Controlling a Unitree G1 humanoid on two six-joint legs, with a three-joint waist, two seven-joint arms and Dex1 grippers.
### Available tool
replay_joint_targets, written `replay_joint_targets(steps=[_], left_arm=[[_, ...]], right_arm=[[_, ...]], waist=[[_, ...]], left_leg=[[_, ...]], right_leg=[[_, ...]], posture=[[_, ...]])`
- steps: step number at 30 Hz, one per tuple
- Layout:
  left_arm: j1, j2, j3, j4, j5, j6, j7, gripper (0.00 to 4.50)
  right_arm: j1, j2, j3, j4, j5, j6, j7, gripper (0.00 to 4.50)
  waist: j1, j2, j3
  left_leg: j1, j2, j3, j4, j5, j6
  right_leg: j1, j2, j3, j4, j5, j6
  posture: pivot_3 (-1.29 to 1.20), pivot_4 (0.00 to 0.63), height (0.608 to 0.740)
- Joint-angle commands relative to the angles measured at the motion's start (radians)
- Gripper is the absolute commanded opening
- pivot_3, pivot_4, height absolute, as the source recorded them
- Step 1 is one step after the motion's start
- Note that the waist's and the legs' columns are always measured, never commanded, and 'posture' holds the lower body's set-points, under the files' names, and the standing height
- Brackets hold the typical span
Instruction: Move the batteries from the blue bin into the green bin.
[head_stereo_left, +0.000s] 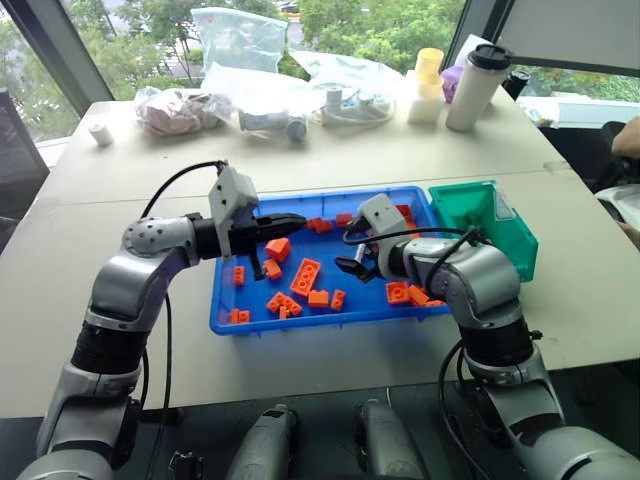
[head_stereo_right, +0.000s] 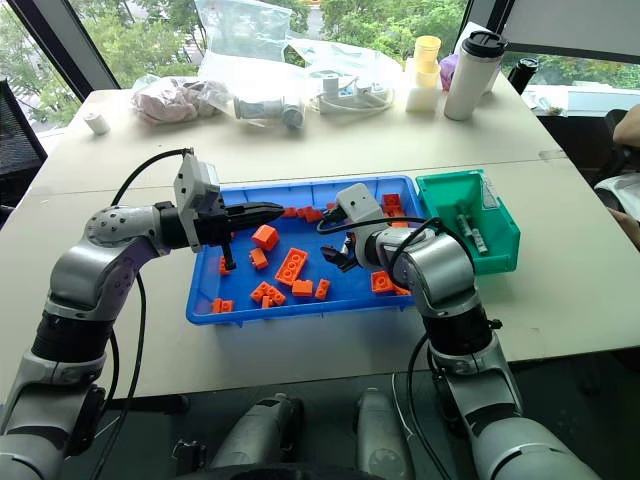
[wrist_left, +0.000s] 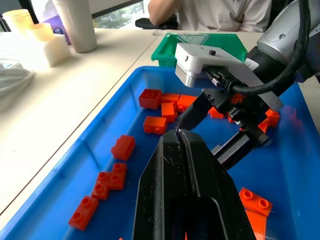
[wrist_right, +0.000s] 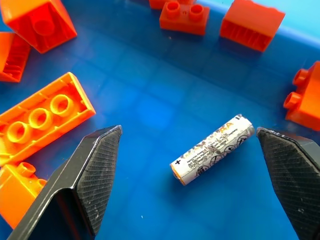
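One battery (wrist_right: 212, 149) lies on the blue bin (wrist_right: 150, 115) floor between the right tool (wrist_right: 192, 187)'s wide-open, empty fingers, long axis slanting across the gap; left tool (wrist_left: 181, 137) closed, empty.

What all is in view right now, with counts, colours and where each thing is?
blue bin: one, blue, centre of the table.
bricks: many, orange, scattered in the blue bin.
battery: one, silver, on the blue bin's floor between the right pincer's open fingers.
green bin: one, green, at the blue bin's right end; at least two batteries inside.
tumbler: one, white with black lid, far right of the table.
bags: several, clear plastic, along the far edge.
table: one, beige.
person: one, seated beyond the green bin.
left pincer: shut, level over the blue bin.
right pincer: open, low in the blue bin.
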Motion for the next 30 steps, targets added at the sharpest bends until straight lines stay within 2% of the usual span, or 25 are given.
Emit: replay_joint_targets(steps=[1,8,13,19,24,30], left_arm=[[0.005,0.004,0.025,-0.033,-0.014,-0.003,0.004,0.0],[0.008,0.003,0.026,-0.036,-0.011,-0.005,0.015,0.0],[0.011,0.005,0.029,-0.036,-0.01,-0.008,0.017,0.0],[0.016,0.004,0.028,-0.035,-0.013,-0.014,0.015,0.0],[0.005,-0.011,0.02,-0.026,-0.03,-0.009,-0.004,0.0],[-0.017,-0.01,0.014,-0.006,-0.045,0.011,-0.031,0.0]], right_arm=[[-0.009,0.005,0.009,0.017,-0.009,-0.03,-0.016,3.65],[-0.009,-0.014,0.068,0.032,-0.019,-0.076,-0.007,0.05],[-0.048,-0.117,0.039,-0.054,-0.023,-0.092,0.018,0.01],[-0.132,-0.307,-0.19,-0.117,-0.008,-0.126,0.057,0.01],[-0.074,-0.481,-0.29,-0.062,-0.01,-0.133,0.098,0.01],[0.013,-0.544,-0.319,-0.069,0.02,-0.126,0.149,0.01]], waist=[[0.0,0.0,0.0],[-0.001,0.0,0.0],[0.003,0.0,0.0],[0.004,0.0,0.0],[0.006,0.0,0.0],[0.0,0.0,0.0]], left_leg=[[0.0,0.0,0.0,0.0,0.0,0.0],[0.0,0.0,0.0,0.0,0.0,0.0],[0.0,0.0,0.0,0.0,0.0,0.0],[0.0,0.0,0.0,0.0,0.0,0.0],[0.0,0.0,0.0,0.0,-0.004,0.006],[0.001,0.001,0.002,-0.001,-0.004,0.006]], right_leg=[[0.0,0.0,0.0,0.0,0.0,0.0],[0.0,0.0,0.0,0.0,0.0,0.0],[0.0,0.0,0.0,0.0,0.0,0.0],[0.0,0.0,0.0,0.0,0.0,0.0],[0.001,0.0,-0.001,-0.002,0.0,0.0],[0.001,0.0,0.001,-0.001,0.0,0.0]], posture=[[0.0,0.15,0.74],[0.0,0.15,0.74],[0.0,0.15,0.74],[0.0,0.15,0.74],[0.0,0.15,0.74],[0.0,0.15,0.74]])
